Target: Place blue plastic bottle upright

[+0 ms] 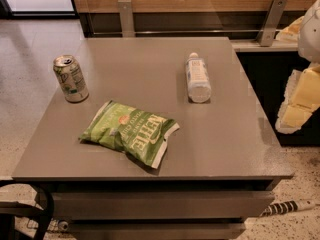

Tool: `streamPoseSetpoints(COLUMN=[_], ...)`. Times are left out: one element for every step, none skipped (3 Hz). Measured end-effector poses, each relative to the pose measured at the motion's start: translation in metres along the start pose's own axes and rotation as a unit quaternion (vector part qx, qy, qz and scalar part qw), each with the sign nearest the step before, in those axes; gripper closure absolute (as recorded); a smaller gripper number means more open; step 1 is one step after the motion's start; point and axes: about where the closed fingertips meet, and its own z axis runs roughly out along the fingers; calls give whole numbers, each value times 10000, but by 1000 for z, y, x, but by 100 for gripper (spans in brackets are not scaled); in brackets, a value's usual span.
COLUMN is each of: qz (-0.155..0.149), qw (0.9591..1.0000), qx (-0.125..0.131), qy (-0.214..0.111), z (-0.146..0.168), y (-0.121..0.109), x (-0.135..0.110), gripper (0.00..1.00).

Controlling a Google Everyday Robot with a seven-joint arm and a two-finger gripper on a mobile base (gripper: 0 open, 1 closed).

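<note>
The blue plastic bottle (198,78) lies on its side on the grey table (150,59), right of the middle. Its white cap points to the far edge and its base faces me. It is clear with a pale label. My gripper (298,104), pale yellow and white, hangs at the right edge of the view, off the table's right side and well apart from the bottle. It holds nothing that I can see.
A green-and-white drink can (70,78) stands upright near the table's left edge. A green chip bag (131,130) lies flat at the front middle. A wooden wall with metal brackets (270,20) runs behind the table. A dark chair part (30,209) shows at lower left.
</note>
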Motion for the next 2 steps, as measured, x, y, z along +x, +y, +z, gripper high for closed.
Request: streamPoseSetpoints(qz=[0,348], qw=[10000,9992], qx=[4,-147], qy=[-2,-148], z=[0,7], y=[0,-26], x=[0,-4], gripper=[0,0])
